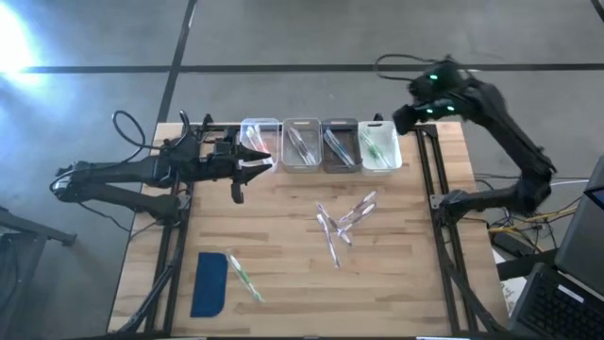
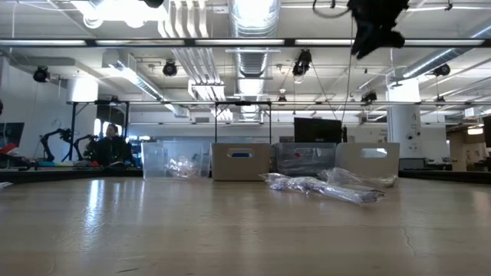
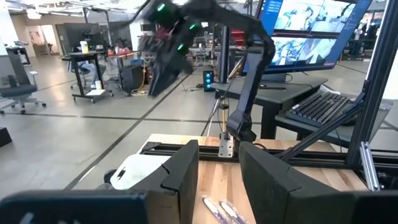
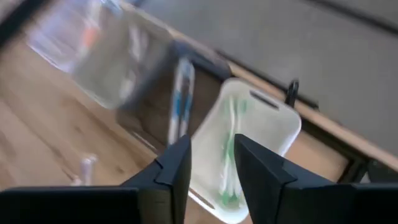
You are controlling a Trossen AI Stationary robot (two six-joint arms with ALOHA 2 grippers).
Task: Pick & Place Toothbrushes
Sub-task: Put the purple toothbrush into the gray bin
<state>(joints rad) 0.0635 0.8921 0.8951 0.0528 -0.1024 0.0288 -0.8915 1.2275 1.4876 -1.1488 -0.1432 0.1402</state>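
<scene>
- Four small plastic bins [image 1: 321, 146] stand in a row at the far edge of the wooden table [image 1: 283, 293]. Each already holds a few toothbrushes; the white bin [image 1: 379, 148] at the right end of the row holds green-accented ones [image 4: 231, 149].
- The sorting looks partly done, by my reading. A loose cluster of toothbrushes [image 1: 342, 224] lies on the table well below and away from both sets of jaws. One more green toothbrush [image 1: 243, 275] lies just beside a flat dark-blue pad [image 1: 209, 283] near the front.
- The right gripper [image 4: 210, 167] hangs in the air above the white bin, which sits directly under the jaws. The jaws stand apart with a clear gap, and nothing is between them or touching them.
- The left gripper [image 3: 219, 177] hovers at the left end of the bin row, next to the clear bin [image 1: 260, 140]. Its jaws are parted with an empty gap, holding nothing. A few toothbrushes [image 3: 217, 210] show on the table ahead of them.
- What remains, as I judge it, is the cluster and the lone brush by the pad.
</scene>
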